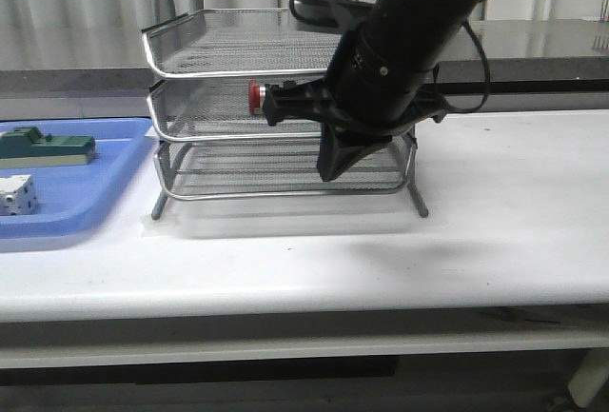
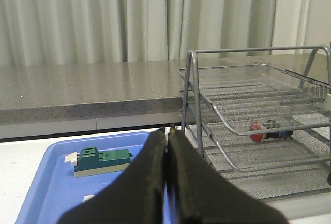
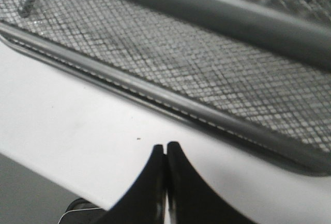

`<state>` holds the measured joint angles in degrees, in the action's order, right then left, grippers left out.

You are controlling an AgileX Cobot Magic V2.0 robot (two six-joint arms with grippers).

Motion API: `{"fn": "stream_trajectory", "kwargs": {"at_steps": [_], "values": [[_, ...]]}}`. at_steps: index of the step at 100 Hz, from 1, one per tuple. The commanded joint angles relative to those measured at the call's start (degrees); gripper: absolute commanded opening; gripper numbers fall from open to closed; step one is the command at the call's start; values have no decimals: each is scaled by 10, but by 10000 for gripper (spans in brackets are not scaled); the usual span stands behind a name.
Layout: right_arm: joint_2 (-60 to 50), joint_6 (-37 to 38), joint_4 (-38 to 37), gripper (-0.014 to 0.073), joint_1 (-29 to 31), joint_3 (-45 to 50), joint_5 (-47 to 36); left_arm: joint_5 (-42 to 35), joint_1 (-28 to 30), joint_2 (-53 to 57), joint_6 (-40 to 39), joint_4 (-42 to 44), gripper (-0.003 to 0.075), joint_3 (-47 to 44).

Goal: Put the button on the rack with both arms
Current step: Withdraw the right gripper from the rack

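Right gripper [image 1: 335, 172] was clenched on nothing, tips just in front of the rack [image 1: 200, 41]'s lowest tray. Button [image 1: 257, 97] lay on the middle tray, above and beside it. Left gripper [image 2: 166, 146] also closed, empty, well apart.

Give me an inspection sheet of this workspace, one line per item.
Surface: white table, bare in front of the rack.
Job's things: button lies on its side in the middle tray of the rack.
Clutter: blue tray left of the rack holds a green block and a white block.
Hands: left hand shut, empty; right hand shut, empty, over the table by the rack's bottom tray.
Cables: black cable looped on the right arm.
Surroundings: grey counter, pale curtain.
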<state>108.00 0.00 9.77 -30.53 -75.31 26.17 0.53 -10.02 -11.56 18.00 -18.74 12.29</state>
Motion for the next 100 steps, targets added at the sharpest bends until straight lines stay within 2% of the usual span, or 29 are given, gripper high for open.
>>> {"fn": "stream_trajectory", "kwargs": {"at_steps": [1, 21, 30, 58, 85, 100], "values": [[-59, -4, -2, -57, 3, -17, 13, -44, 1, -4, -6, -4, -21, 17], [-128, 0, -15, -57, 4, 6, 38, -44, 1, -4, -6, -4, -21, 17], [-171, 17, -44, -57, 7, 34, 38, -44, 1, -4, -6, -4, -21, 17], [-327, 132, -185, -57, 49, 148, 50, -44, 1, -4, -6, -4, -21, 17], [-499, 276, -341, -57, 79, 246, 90, -44, 1, -4, -6, -4, -21, 17], [-589, 325, -383, -57, 79, 284, 122, -44, 1, -4, -6, -4, -21, 17]]}}
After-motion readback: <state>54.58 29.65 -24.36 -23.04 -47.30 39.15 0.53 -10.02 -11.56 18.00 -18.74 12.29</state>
